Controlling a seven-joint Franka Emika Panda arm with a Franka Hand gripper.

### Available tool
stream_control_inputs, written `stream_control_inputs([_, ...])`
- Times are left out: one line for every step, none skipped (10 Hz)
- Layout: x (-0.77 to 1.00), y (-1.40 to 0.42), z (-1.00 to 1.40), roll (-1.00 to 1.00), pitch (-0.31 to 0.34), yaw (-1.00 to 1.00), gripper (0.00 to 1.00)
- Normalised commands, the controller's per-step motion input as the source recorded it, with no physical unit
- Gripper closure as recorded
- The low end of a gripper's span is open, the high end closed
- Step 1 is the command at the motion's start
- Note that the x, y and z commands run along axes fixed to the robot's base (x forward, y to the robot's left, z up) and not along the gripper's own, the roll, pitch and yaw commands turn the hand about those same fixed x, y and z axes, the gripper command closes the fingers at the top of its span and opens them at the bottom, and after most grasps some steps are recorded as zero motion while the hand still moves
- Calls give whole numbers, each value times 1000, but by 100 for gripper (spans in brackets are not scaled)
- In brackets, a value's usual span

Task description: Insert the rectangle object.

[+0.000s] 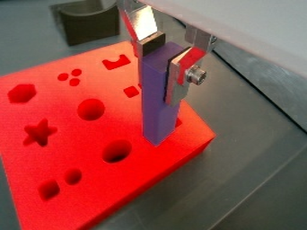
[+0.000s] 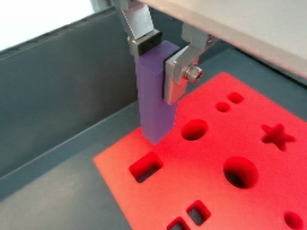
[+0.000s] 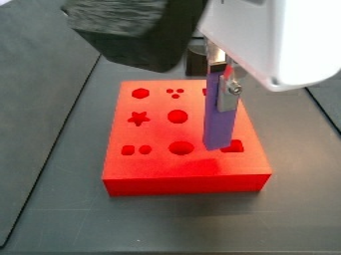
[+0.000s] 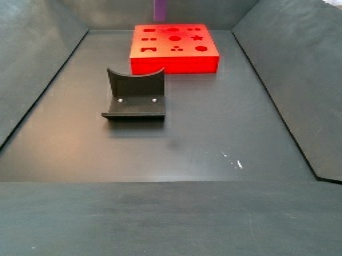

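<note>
While the dark grey surface [image 4: 201, 140] carries one red board [image 4: 174, 47] with cut-out holes and one dark curved holder [image 4: 135, 98], the single rectangle object [image 3: 213, 105], a slim, smooth purple-blue bar, is held upright above the board, clamped in the pincer [image 1: 167, 56].

Purple-blue rectangle object [image 1: 160, 94] – silver gripper [image 1: 167, 56] – red board [image 1: 72, 135].

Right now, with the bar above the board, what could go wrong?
1. The rectangle object, clamped upright in the gripper, hovers over the red board near its edge; if it is off its hole, pushing could jam it or shove the board.
2. The grip is only on the bar's top, so a snag could tilt it.
</note>
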Motion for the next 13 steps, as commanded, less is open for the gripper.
stream_control_inputs([0, 3, 0, 496, 143, -469, 100])
stream_control_inputs([0, 6, 0, 500, 204, -391, 100])
stream_control_inputs([29, 0, 26, 500, 243, -291, 100])
stream_control_inputs([349, -40, 83, 467, 224, -194, 100])
stream_control_inputs([426, -89, 0, 379, 249, -200, 100])
stream_control_inputs([420, -71, -20, 244, 349, -206, 100])
stream_control_inputs([420, -91, -151, 104, 414, -200, 100])
stream_control_inputs([360, -51, -160, 0, 493, -214, 100])
stream_control_inputs([337, -26, -74, -43, 500, -191, 100])
stream_control_inputs([414, 0, -14, -107, 481, -229, 100])
stream_control_inputs([623, 0, 0, -96, 343, -186, 100])
stream_control_inputs([666, 0, 0, -57, 199, -149, 100])
stream_control_inputs([626, 0, -103, -83, 116, -140, 100])
